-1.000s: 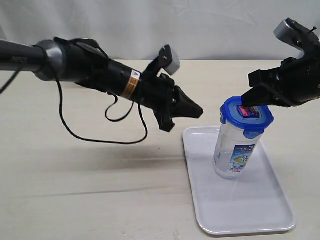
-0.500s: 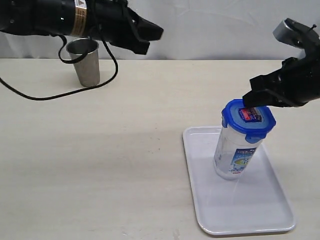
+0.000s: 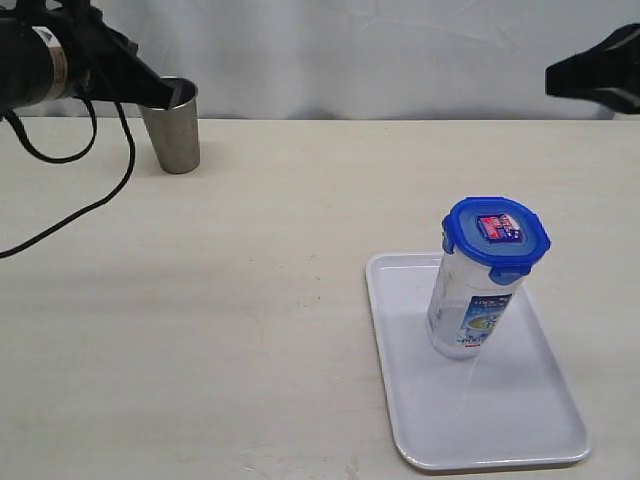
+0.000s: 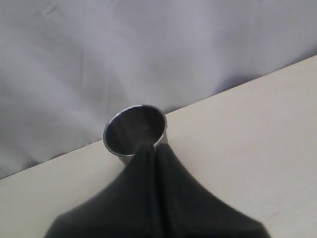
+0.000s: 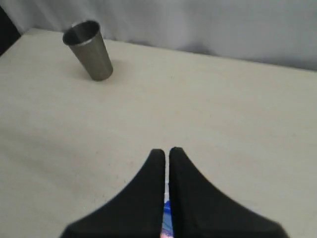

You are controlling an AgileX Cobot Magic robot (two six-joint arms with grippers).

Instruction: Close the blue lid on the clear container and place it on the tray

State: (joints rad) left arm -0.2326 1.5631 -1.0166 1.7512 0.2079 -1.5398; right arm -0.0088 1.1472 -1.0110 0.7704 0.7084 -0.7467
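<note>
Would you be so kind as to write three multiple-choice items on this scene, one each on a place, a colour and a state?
1. Where does the container stand?
A. on a shelf
B. on the tray
C. in a sink

2. What colour is the lid?
A. blue
B. green
C. yellow

3. How is the right hand?
A. wide open
B. shut on the lid
C. shut and empty

Answers:
1 B: the container's base rests inside the tray's rim.
2 A: the lid is bright blue, with a small red-and-blue sticker on top.
3 C: the wrist view shows its fingers together with nothing between them, and the exterior view shows it well away from the container.
</note>
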